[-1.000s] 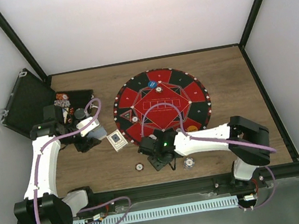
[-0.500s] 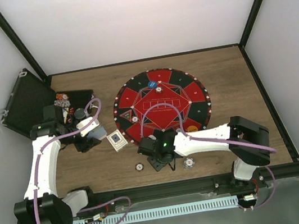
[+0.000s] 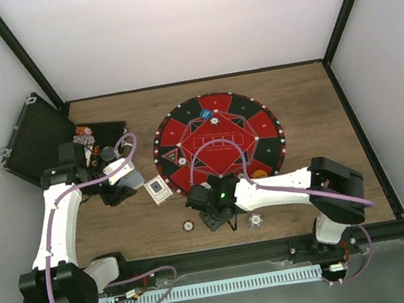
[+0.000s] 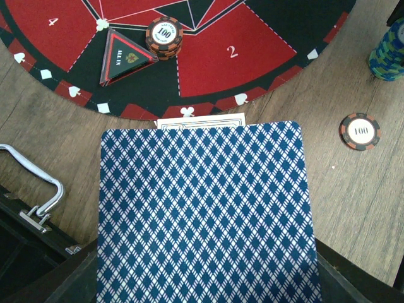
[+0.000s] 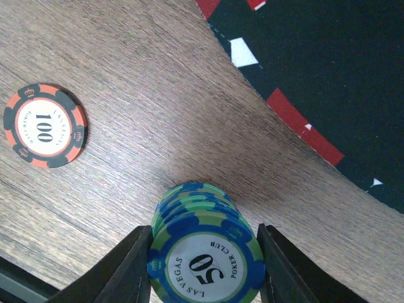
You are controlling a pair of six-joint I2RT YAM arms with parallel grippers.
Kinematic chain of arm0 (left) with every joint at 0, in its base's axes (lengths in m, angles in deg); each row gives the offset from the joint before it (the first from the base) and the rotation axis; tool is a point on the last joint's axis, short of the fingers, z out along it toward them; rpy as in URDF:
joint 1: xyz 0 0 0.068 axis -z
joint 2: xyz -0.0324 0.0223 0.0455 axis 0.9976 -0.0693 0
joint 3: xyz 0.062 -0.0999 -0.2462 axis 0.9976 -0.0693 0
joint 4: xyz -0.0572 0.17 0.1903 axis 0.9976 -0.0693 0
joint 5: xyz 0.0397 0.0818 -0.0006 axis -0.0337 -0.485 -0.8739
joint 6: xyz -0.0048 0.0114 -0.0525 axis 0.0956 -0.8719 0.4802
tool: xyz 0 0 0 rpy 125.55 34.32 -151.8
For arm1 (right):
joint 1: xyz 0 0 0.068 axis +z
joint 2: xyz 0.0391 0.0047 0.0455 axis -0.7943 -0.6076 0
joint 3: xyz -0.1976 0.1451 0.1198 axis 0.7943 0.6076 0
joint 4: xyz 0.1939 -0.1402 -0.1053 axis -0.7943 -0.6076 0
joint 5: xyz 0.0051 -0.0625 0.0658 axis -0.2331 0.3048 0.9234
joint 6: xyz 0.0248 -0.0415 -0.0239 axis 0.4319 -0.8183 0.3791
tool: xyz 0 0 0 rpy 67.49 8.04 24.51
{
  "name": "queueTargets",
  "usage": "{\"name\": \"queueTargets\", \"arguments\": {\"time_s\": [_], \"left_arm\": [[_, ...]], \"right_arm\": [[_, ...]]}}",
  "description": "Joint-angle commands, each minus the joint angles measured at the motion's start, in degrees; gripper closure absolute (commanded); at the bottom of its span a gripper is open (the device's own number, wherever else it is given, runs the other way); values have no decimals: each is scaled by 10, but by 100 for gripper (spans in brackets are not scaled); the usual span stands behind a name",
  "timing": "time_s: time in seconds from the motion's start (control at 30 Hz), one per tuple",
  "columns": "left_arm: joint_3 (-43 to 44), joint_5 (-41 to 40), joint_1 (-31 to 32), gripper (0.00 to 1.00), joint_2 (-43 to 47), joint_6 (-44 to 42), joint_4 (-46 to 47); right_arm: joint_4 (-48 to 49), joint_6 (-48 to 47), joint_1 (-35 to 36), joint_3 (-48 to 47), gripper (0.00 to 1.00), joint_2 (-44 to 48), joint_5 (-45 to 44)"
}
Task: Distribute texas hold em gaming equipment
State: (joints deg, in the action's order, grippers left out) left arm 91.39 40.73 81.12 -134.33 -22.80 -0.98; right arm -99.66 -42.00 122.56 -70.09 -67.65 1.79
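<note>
Lower centre, right gripper (image 5: 203, 243) fingers flank the blue chip stack (image 5: 205, 271) on the tabletop, grip unclear; left gripper (image 3: 125, 176) fingers clamp a blue-backed card (image 4: 202, 214); an uneven squeeze could topple chips.

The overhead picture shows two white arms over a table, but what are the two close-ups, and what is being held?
Those are two robot arms bolted side by side, each ending in a two-finger gripper. The overhead picture comes from a fixed camera above them; each close-up comes from a small camera on one wrist. On the wooden table lie a round red-and-black mat, an open black case and loose poker chips, such as a 100 chip. The left gripper holds a blue-patterned playing card, which fills its close-up. The right gripper straddles a stack of blue-green 50 chips; whether it already squeezes them, I cannot tell.
</note>
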Motion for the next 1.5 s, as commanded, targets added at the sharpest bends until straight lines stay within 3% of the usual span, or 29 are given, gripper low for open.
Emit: {"name": "queueTargets", "arguments": {"time_s": [0.0,0.37,0.63,0.77,1.07,1.47], "left_arm": [[4,17,-3,88,8,-17,-2],[6,19,-3,88,7,-17,-2],[4,21,-3,88,9,-16,-4],[4,22,-3,88,10,-16,-5],[8,24,-2,89,3,-14,-3],[16,26,-3,89,1,-16,-5]], "right_arm": [[-16,3,5,-32,62,13,-12],[-79,-11,1,-108,65,14,-58],[-47,-83,-97,-168,68,-12,-52],[-28,-125,-144,-226,69,-66,-42],[-16,-162,-161,-353,72,-221,-8],[4,-153,-165,-396,72,-311,5]]}}
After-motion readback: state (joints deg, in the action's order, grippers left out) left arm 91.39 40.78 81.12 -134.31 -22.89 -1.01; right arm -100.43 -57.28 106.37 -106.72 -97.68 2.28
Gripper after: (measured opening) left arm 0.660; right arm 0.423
